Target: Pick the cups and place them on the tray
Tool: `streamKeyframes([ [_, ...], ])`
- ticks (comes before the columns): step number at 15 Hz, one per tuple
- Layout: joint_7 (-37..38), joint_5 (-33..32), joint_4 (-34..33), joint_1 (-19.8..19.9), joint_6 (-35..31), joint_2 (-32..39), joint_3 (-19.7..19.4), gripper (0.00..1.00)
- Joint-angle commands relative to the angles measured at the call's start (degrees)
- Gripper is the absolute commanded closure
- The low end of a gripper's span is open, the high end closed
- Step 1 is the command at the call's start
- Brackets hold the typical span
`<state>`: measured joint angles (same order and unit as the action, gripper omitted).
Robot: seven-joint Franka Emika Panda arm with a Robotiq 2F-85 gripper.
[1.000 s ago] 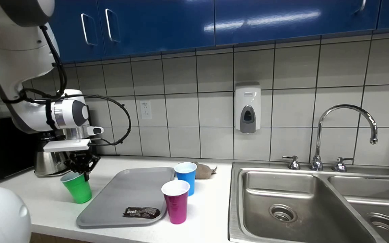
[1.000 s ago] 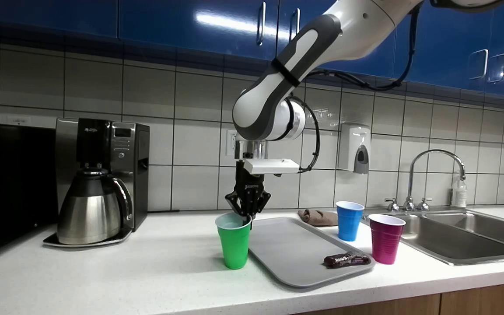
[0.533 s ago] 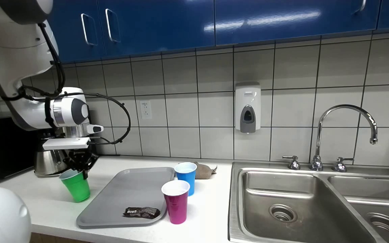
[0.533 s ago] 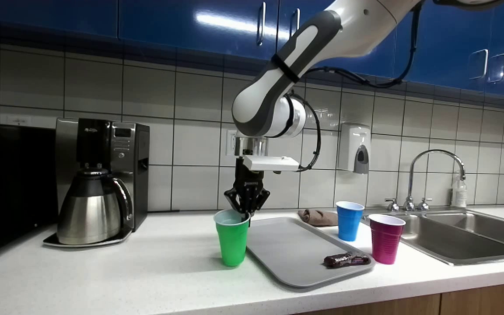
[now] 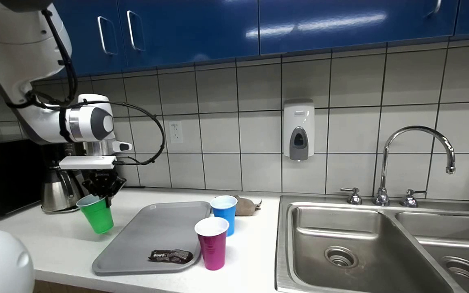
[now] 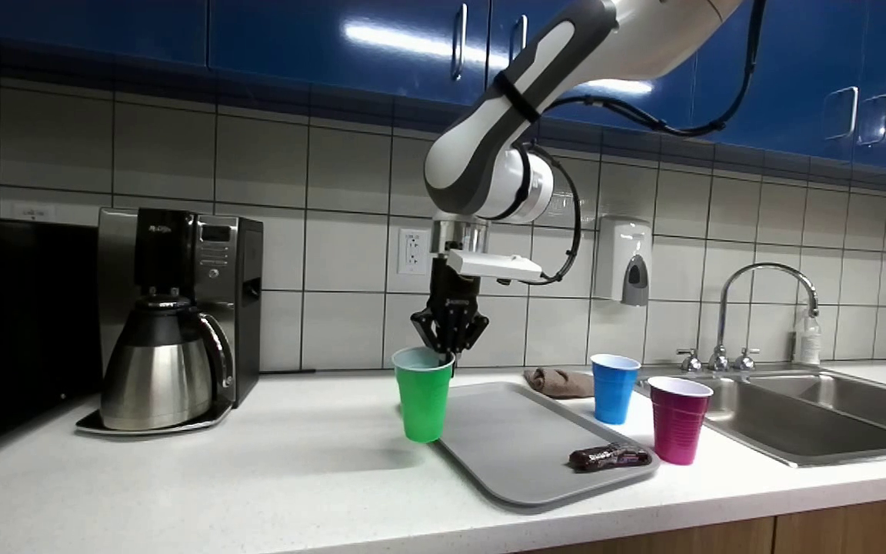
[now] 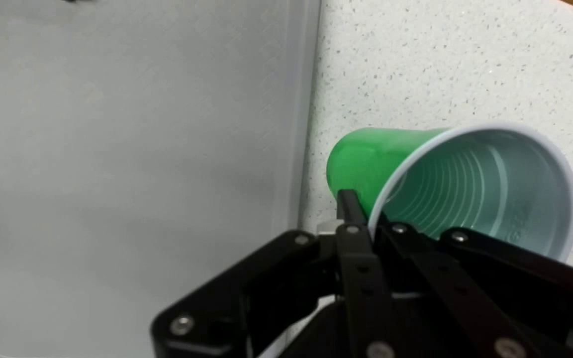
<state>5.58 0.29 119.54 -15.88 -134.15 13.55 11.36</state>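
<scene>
I'm pinching the green cup (image 6: 422, 405) by its rim with the claw (image 7: 368, 213), holding it tilted just off the counter (image 6: 243, 492), left of the grey tray (image 6: 508, 431). A dark wrapped bar (image 6: 609, 457) lies on the tray's near right part. To the tray's right, the blue cup (image 6: 614, 394) and the magenta cup (image 6: 677, 425) stand upright on the counter, the magenta one nearer.

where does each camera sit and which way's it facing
An exterior view: seemingly nearer the double sink, facing the tiled wall; arm and end effector at picture left.
An exterior view: seemingly nearer the coffee maker, facing that wall; arm from upper right, end effector central.
Wrist view: mounted above the end effector, looking down at green cup and grey tray; only end effector shows.
Both exterior views share the blue cup.
</scene>
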Motion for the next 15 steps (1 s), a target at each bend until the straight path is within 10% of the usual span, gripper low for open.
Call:
streamKeyframes([
  [1, -4.8, 2.7, 1.9, 2.7, 3.5, -3.3, 0.4, 0.99],
  [15, -17.3, 3.9, 6.3, 8.2, 7.4, -4.8, -1.8, 0.99],
])
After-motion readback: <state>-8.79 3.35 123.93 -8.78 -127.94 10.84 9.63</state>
